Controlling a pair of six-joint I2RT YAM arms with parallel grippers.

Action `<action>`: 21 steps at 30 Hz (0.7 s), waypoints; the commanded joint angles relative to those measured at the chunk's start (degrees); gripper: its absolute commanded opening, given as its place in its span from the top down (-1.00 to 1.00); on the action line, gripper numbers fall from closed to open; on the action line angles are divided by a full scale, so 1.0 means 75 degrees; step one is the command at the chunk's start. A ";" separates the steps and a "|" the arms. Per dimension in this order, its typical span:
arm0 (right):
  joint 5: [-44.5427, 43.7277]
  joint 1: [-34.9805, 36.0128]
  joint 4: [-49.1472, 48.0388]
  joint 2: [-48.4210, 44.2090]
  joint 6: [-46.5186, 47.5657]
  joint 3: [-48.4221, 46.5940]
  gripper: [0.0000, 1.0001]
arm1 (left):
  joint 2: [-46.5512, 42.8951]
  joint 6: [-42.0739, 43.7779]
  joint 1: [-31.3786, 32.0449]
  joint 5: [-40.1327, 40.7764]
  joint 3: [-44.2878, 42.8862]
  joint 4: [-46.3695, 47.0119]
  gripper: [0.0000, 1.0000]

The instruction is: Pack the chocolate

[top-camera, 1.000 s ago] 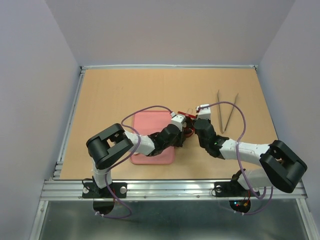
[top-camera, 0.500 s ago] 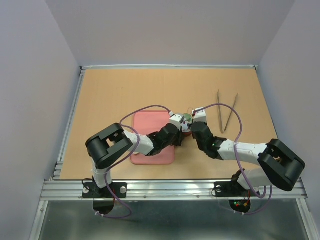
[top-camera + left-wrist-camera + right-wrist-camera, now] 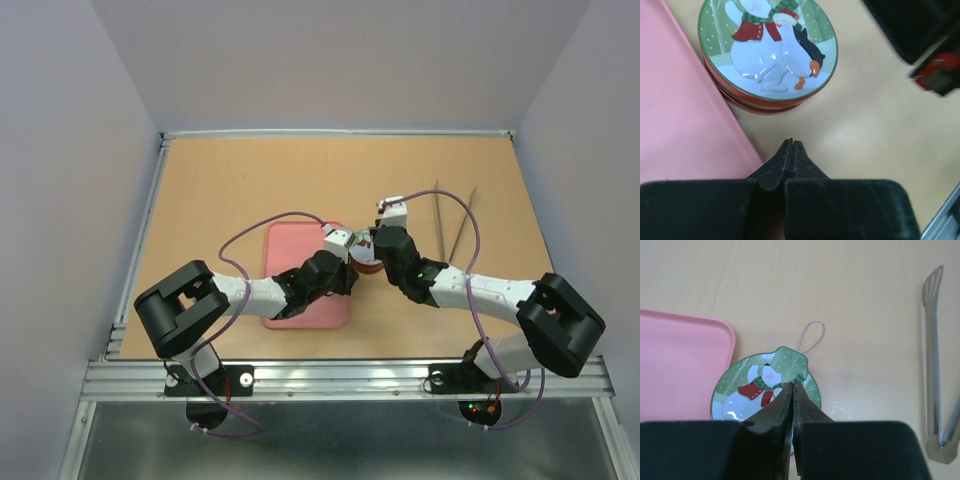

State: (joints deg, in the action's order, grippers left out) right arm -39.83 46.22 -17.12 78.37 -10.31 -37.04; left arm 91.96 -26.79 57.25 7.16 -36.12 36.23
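No chocolate shows in any view. The round red tin (image 3: 366,258) stands closed on the table just right of the pink tray (image 3: 290,262), its lid showing a snowman and a penguin. My left gripper (image 3: 350,268) is shut and empty. In the left wrist view its tips (image 3: 791,143) are on the near side of the tin (image 3: 767,50), at the tray's edge (image 3: 685,125). My right gripper (image 3: 377,248) is shut and empty. In the right wrist view its tips (image 3: 793,384) are over the tin's lid (image 3: 747,390); I cannot tell whether they touch it.
Metal tongs (image 3: 452,225) lie on the table to the right of the tin and also show in the right wrist view (image 3: 935,365). A thin wire loop (image 3: 812,335) sticks out from the tin's far side. The tray (image 3: 680,365) looks bare.
The tin's green lid has come into view between the grippers. My left arm's elbow has swung down and left. My right gripper has shifted up and left over the tin.
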 commanded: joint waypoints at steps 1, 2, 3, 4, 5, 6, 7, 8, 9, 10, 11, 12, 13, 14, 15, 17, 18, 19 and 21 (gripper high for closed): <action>0.0271 0.0026 -0.0166 0.0495 -0.0289 -0.0487 0.88 | -0.0695 0.0313 -0.0040 0.0311 0.0023 0.0045 1.00; 0.0342 0.0002 -0.0177 0.0612 -0.0325 -0.0546 0.87 | -0.0765 0.0383 -0.0052 0.0416 -0.0012 -0.0002 1.00; 0.0482 -0.0045 -0.0166 0.0822 -0.0441 -0.0616 0.88 | -0.0835 0.0477 -0.0145 0.0451 -0.0105 -0.0060 1.00; 0.0541 -0.0080 -0.0166 0.0882 -0.0500 -0.0616 0.88 | -0.0848 0.0512 -0.0146 0.0475 -0.0141 -0.0049 1.00; 0.0600 -0.0103 -0.0143 0.0964 -0.0547 -0.0674 0.88 | -0.0836 0.0559 -0.0273 0.0498 -0.0199 -0.0038 1.00; 0.0682 -0.0138 -0.0119 0.1035 -0.0617 -0.0698 0.88 | -0.0790 0.0606 -0.0333 0.0487 -0.0246 -0.0003 1.00; 0.0729 -0.0197 -0.0107 0.1128 -0.0711 -0.0710 0.89 | -0.0673 0.0711 -0.0403 0.0475 -0.0363 0.0033 1.00; 0.0776 -0.0209 -0.0072 0.1164 -0.0747 -0.0722 0.88 | -0.0591 0.0735 -0.0531 0.0429 -0.0433 0.0091 1.00; 0.0846 -0.0244 -0.0037 0.1199 -0.0805 -0.0734 0.89 | -0.0520 0.0770 -0.0579 0.0394 -0.0492 0.0138 1.00; 0.0858 -0.0267 -0.0014 0.1257 -0.0852 -0.0745 0.89 | -0.0346 0.0782 -0.0626 0.0347 -0.0574 0.0196 1.00; 0.0893 -0.0268 0.0033 0.1281 -0.0876 -0.0734 0.89 | -0.0251 0.0806 -0.0661 0.0242 -0.0621 0.0290 1.00; 0.0928 -0.0291 0.0057 0.1305 -0.0957 -0.0710 0.89 | -0.0053 0.0817 -0.0708 0.0183 -0.0726 0.0337 1.00; 0.0963 -0.0291 0.0068 0.1328 -0.1016 -0.0699 0.89 | 0.0030 0.0818 -0.0720 0.0136 -0.0785 0.0396 1.00; 0.0987 -0.0291 0.0103 0.1409 -0.1051 -0.0687 0.89 | 0.0112 0.0829 -0.0720 0.0066 -0.0844 0.0431 1.00; 0.1033 -0.0303 0.0138 0.1422 -0.1110 -0.0675 0.89 | 0.0241 0.0841 -0.0720 0.0030 -0.0949 0.0513 1.00; 0.1150 -0.0314 0.0232 0.1539 -0.1251 -0.0675 0.89 | 0.0370 0.0829 -0.0720 -0.0075 -0.1031 0.0618 1.00; 0.1151 -0.0303 0.0279 0.1562 -0.1321 -0.0675 0.90 | 0.0429 0.0829 -0.0720 -0.0110 -0.1067 0.0642 1.00; 0.1244 -0.0314 0.0349 0.1632 -0.1437 -0.0663 0.90 | 0.0546 0.0783 -0.0720 -0.0157 -0.1113 0.0642 1.00; 0.1385 -0.0315 0.0420 0.1679 -0.1578 -0.0640 0.90 | 0.0710 0.0701 -0.0720 -0.0216 -0.1114 0.0654 1.00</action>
State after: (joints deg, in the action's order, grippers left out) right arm -32.12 44.16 -15.90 89.52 -18.63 -39.83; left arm 96.16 -21.67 51.75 6.92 -42.06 37.54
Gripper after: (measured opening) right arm 0.055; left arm 0.018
